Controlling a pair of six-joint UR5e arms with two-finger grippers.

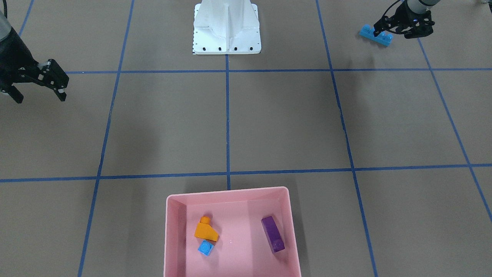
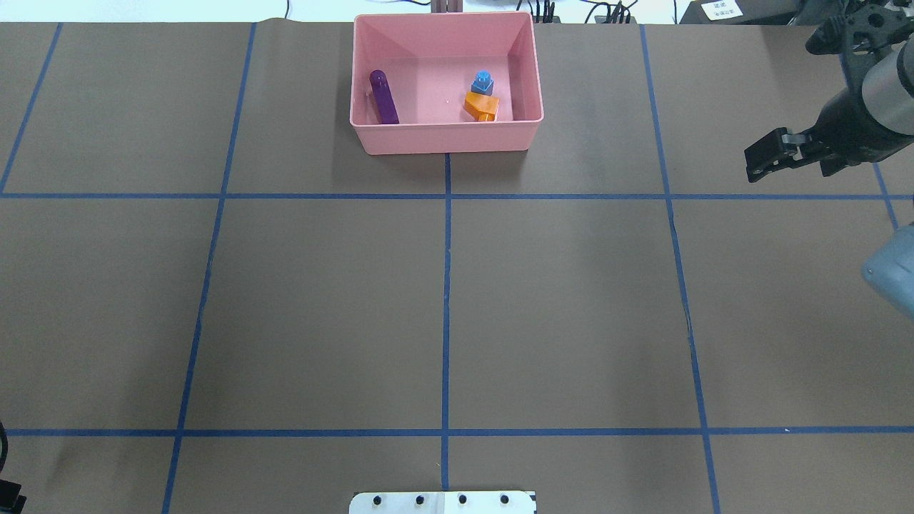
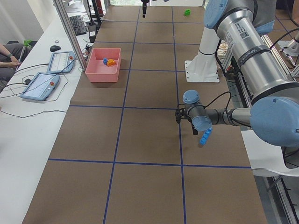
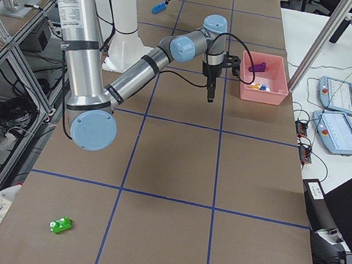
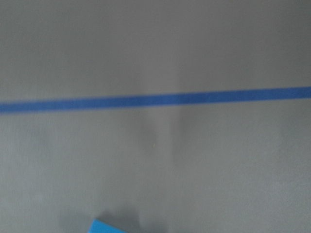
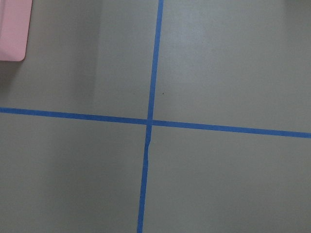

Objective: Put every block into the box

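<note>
The left gripper [image 1: 396, 33] hangs low at the table's near-left corner with its black fingers spread. One finger is right over the long blue four-stud plastic brick [image 1: 376, 35], but does not touch it; the left wrist view catches only a blue corner of it. The right gripper [image 1: 37, 87] hovers above bare table on the other side, jaws wide apart and holding nothing. The shallow pink plastic box [image 1: 230, 191] sits at the far middle edge. It holds the orange sloped one-stud brick [image 1: 206, 230] touching the tiny blue one-stud brick [image 1: 205, 248], and the purple oblong brick [image 1: 273, 234] apart from them by the opposite wall. The green two-stud brick [image 4: 61, 224] lies alone on the table at the robot's right end, well apart from the box. Each arm carries a white printed label [image 3: 245, 38], and a paper sign [image 2: 721, 8] shows beyond the table; none of this lettering can be read. The table is covered in brown sheet [image 2: 571, 307] gridded with blue tape [image 2: 446, 285], with the white metal robot base [image 1: 226, 29] bolted at its edge. A white side bench [image 3: 28, 121] holds two teach pendants [image 3: 41, 85], a keyboard and a mouse, and a person sits beside it.
</note>
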